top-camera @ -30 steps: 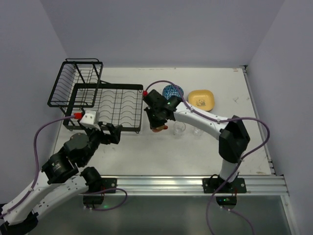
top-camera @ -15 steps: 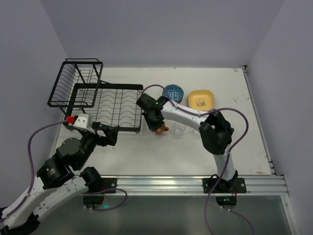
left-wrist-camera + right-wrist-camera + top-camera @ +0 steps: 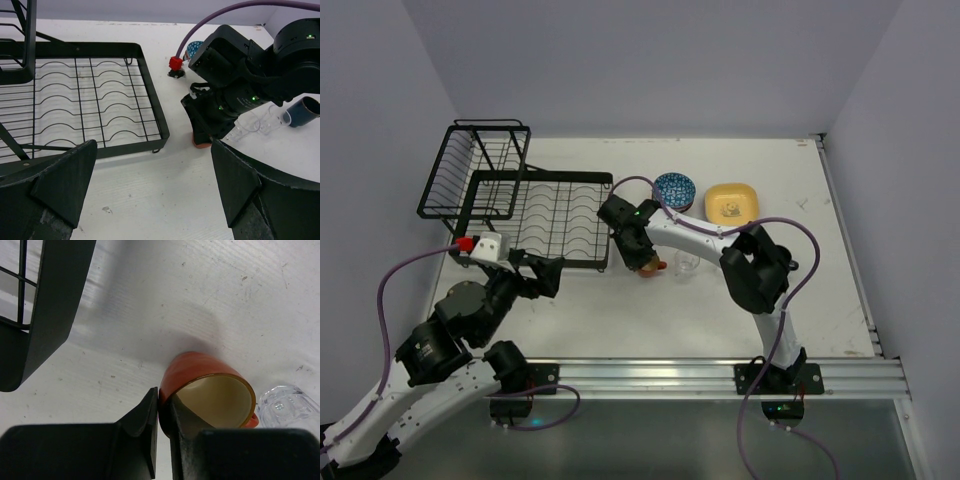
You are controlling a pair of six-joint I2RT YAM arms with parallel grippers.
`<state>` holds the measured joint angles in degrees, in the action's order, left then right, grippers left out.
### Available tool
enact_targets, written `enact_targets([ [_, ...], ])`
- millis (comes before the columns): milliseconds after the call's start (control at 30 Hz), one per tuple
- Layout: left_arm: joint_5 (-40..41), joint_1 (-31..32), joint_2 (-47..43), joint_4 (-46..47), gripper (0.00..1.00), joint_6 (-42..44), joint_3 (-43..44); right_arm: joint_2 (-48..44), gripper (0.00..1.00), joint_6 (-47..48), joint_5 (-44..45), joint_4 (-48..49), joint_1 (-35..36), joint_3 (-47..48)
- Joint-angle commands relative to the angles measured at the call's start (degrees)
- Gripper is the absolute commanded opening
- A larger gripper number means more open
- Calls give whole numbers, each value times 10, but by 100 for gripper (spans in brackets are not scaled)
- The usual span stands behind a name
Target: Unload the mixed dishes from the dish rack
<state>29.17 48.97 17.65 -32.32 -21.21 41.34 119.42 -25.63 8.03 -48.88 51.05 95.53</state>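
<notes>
1. One white desk (image 3: 620,315) carries everything.
2. Two arms stand at its near edge. The left arm (image 3: 470,310) reaches toward the near right corner of the rack. Its left jaws are spread wide with nothing between them and hang over bare desk. The right arm (image 3: 695,232) bends back across the middle, and its right jaws point down just off the rack's right edge.
3. One black wire dish rack (image 3: 545,215) sits at the back left. It has a flat tray of curved dividers and a taller basket section behind it.
4. One yellow plate (image 3: 731,203) with rounded corners lies flat on the desk at the back, well right of the rack.
5. One blue-and-white patterned bowl (image 3: 673,189) stands just left of the plate, between it and the rack.
6. Two mugs are on view. The orange mug (image 3: 200,372) is pinched by the right jaws, one inside the rim and one outside the wall, down close to the desk just beside the rack's near right corner. I cannot tell whether it rests on the surface. The dark mug (image 3: 304,111) shows in the left wrist view, beyond the glasses.
7. Two clear glasses — one (image 3: 248,125) just beside the orange mug, the other (image 3: 271,121) next to it — stand on the desk between the two mugs.
</notes>
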Motion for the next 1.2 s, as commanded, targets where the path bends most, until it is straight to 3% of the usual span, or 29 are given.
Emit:
enact_targets([
  [0,8,0,4,17,100,13,-6,-1,14,8,17,-4,5,24],
  [67,9,0,2,17,100,13,-6,-2,23,9,20,-6,6,26],
  [133,8,0,2,17,100,13,-6,-7,25,11,23,-6,10,27],
  [367,10,0,1,17,100,13,-6,-17,47,13,35,-19,19,40],
  [500,17,0,4,16,100,12,-6,-42,49,13,44,-27,20,47],
  [633,47,-3,21,3,100,-2,0,-94,53,18,64,-47,20,51],
  [700,67,-12,35,-8,100,-14,8,-153,58,19,80,-50,20,36],
  [733,82,-19,50,-16,100,-22,12,-179,65,21,91,-47,20,30],
  [800,90,-52,65,-17,100,-31,14,-262,79,22,133,-36,17,3],
  [833,77,-67,78,-14,100,-32,15,-293,99,22,151,-31,14,-7],
  [1067,-81,-320,119,52,100,10,24,-578,99,22,249,-10,-77,-125],
  [1167,-76,-361,121,45,100,5,37,-705,99,37,301,-21,-93,-178],
])
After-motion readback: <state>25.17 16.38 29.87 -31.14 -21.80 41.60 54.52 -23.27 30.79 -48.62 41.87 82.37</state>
